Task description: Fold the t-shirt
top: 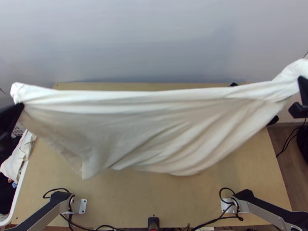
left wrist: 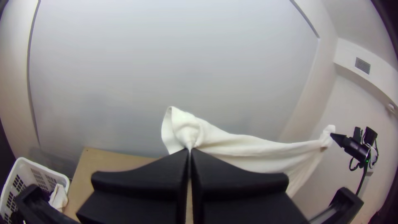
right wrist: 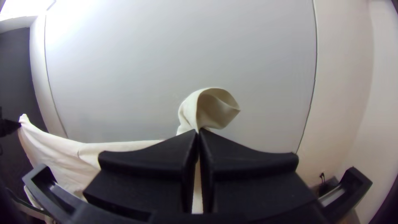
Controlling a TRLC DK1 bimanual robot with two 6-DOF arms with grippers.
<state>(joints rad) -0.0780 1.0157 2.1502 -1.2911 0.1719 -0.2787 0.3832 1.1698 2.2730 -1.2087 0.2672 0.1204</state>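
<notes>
The white t-shirt [top: 154,127] hangs stretched in the air between both grippers, its top edge nearly straight and its lower part draped in slanting folds above the table. At the top view's left edge, my left gripper [top: 20,106] holds one end; in the left wrist view the left gripper [left wrist: 190,151] is shut on a bunched part of the shirt [left wrist: 188,128]. My right gripper [top: 299,94] is at the top view's right edge. The right wrist view has the right gripper [right wrist: 198,132] shut on the other end, where the cloth [right wrist: 188,112] curls above the fingertips.
Below the shirt lies the light wooden table [top: 154,200]. A white basket [left wrist: 43,174] with cloth in it stands beyond the table's left side. Cables [top: 104,227] run along the near edge. A pale wall [top: 154,38] rises behind the table.
</notes>
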